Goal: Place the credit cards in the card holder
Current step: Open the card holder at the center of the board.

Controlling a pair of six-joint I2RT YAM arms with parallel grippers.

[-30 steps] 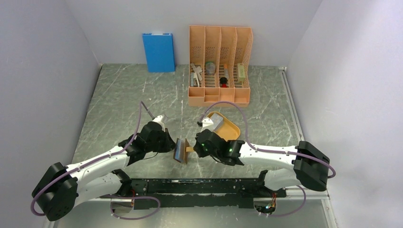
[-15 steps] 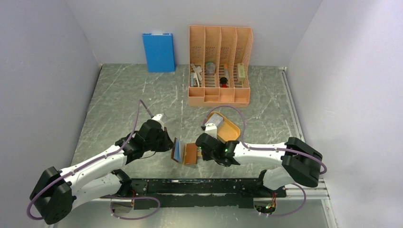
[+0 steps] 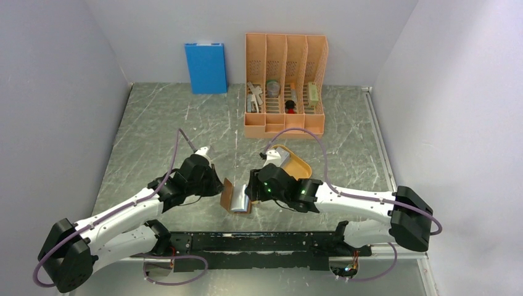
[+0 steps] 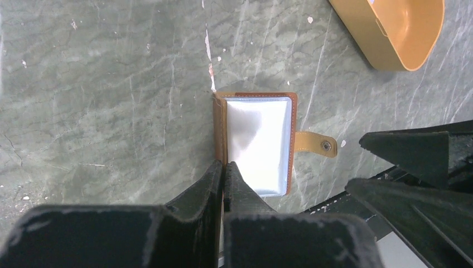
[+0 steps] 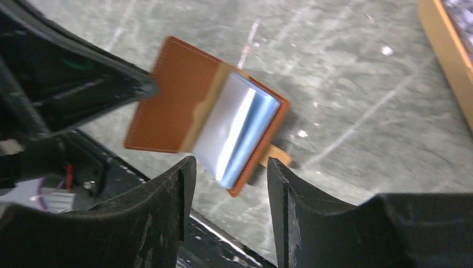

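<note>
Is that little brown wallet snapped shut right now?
No, the wallet is spread open, with its snap tab sticking out loose at the side.

Leather card holder [image 5: 167,95] on a stone-look table [image 4: 111,84]
The card holder's brown covers look like smooth, matt leather with stitched edges; its sleeves [image 4: 259,142] are glossy clear plastic, its snap [image 4: 326,146] bright metal. Under it the grey-green table is veined like marble, with a dull sheen. Near it, the orange tray [image 4: 390,39] is smooth plastic; the left gripper [image 4: 224,167] matt black, faintly grainy.
</note>
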